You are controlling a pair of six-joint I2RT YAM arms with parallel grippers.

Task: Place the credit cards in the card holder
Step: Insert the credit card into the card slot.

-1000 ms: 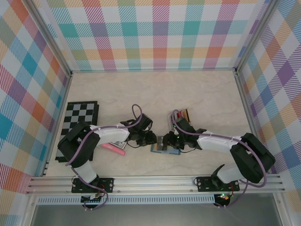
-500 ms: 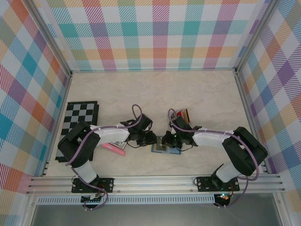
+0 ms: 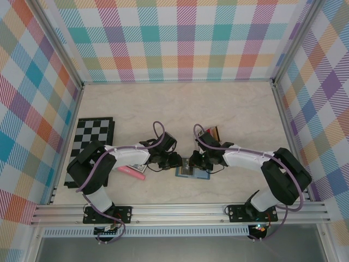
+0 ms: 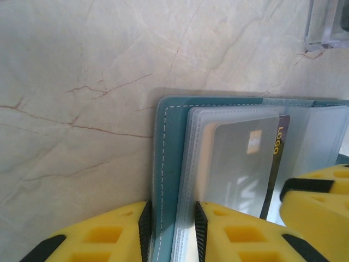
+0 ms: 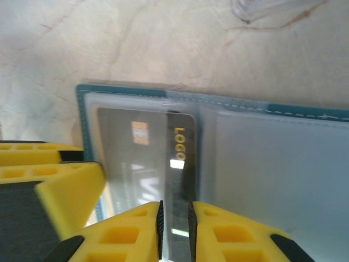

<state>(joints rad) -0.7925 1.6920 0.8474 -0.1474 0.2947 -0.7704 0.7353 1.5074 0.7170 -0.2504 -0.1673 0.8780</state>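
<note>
Card holder (image 4: 164,164) open, black card (image 5: 182,158) going in

It lies on the worktop (image 4: 82,82), cover edge between the left claw's open fingers. The right claw (image 5: 174,224) has closed further, narrowly pinching the black card, so insertion looks underway.

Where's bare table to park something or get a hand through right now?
Free: the far table strip from back wall to credit cards; the patch between right arm and right wall. Crowded: near centre, left gripper and right gripper meet on the card holder; pink stick and chessboard take the near left.
</note>
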